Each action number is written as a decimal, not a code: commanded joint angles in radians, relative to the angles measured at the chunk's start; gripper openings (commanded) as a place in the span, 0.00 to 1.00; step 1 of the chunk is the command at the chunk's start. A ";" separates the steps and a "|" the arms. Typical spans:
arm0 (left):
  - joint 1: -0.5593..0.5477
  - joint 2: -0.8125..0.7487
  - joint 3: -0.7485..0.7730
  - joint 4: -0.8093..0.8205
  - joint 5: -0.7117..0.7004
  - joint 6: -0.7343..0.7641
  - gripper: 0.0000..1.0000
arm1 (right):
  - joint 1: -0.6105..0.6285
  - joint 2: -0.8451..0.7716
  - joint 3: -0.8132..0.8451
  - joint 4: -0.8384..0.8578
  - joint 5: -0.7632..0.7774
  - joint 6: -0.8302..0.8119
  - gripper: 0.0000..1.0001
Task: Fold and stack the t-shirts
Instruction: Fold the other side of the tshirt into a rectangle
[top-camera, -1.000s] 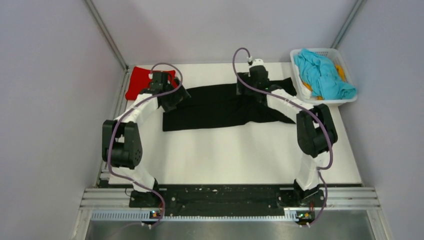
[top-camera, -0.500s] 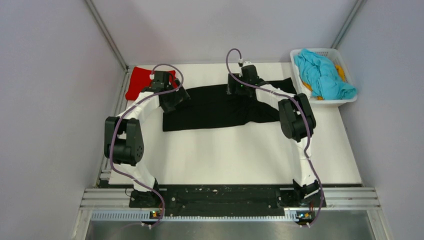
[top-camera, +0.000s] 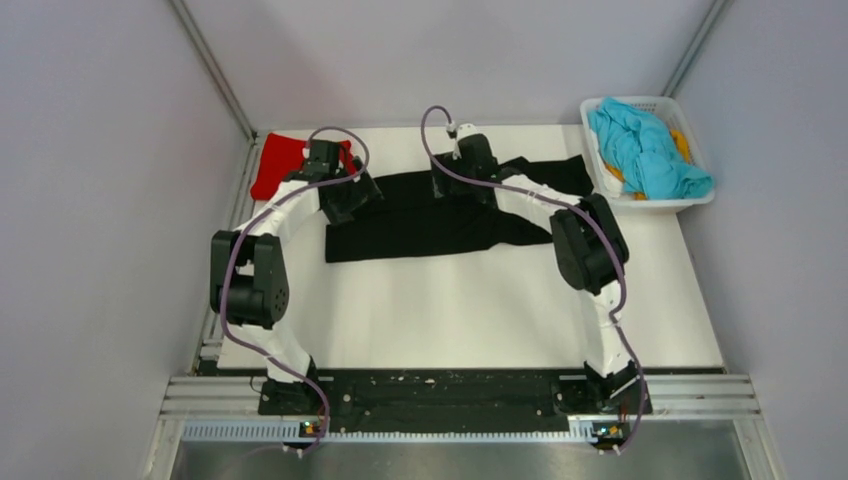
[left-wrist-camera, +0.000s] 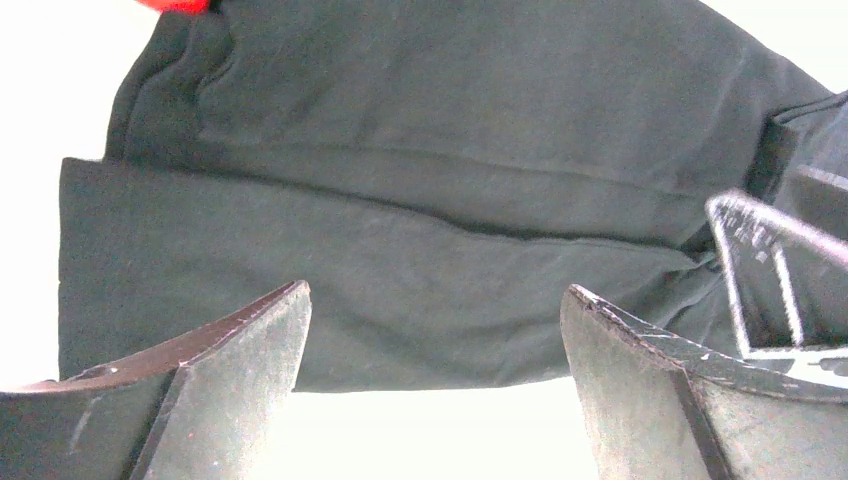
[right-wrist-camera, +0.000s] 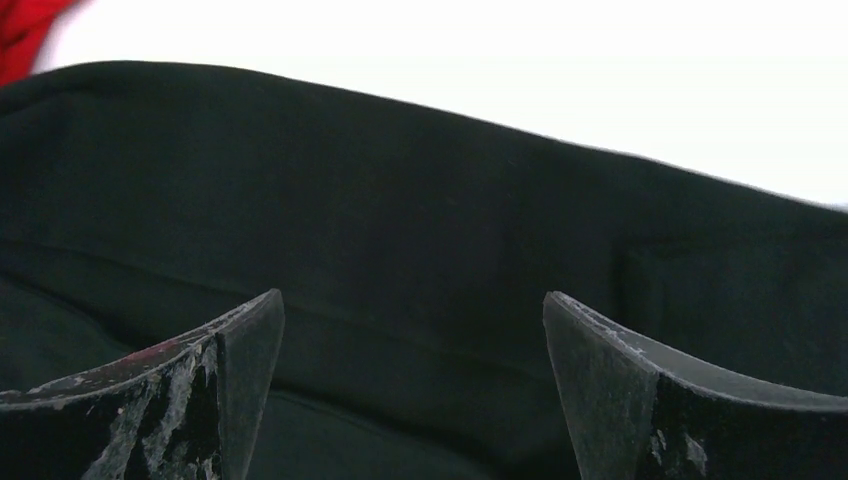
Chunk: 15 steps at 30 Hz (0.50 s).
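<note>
A black t-shirt (top-camera: 430, 218) lies spread across the far half of the white table, partly folded lengthwise; it fills the left wrist view (left-wrist-camera: 420, 200) and the right wrist view (right-wrist-camera: 420, 200). My left gripper (top-camera: 352, 200) hovers over the shirt's left end, open and empty, with the shirt's near hem between its fingers (left-wrist-camera: 436, 340). My right gripper (top-camera: 462, 182) is over the shirt's far middle edge, open and empty (right-wrist-camera: 412, 380). A folded red t-shirt (top-camera: 278, 160) lies at the far left corner, partly behind the left arm.
A white basket (top-camera: 600, 165) at the far right holds a crumpled cyan shirt (top-camera: 645, 148) over an orange one (top-camera: 682, 142). Grey walls close in on both sides. Metal rails run along the table's near edge.
My right gripper has slid left along the black shirt's far edge, from the right of centre towards the middle. The left gripper has barely moved.
</note>
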 joint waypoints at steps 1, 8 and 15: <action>0.001 0.086 0.130 0.033 0.071 0.037 0.99 | -0.021 -0.231 -0.188 0.057 0.156 0.024 0.99; -0.029 0.320 0.340 0.033 0.180 0.028 0.99 | -0.189 -0.458 -0.586 0.168 0.040 0.247 0.99; -0.082 0.425 0.368 0.030 0.184 0.022 0.99 | -0.325 -0.317 -0.594 0.171 -0.093 0.332 0.99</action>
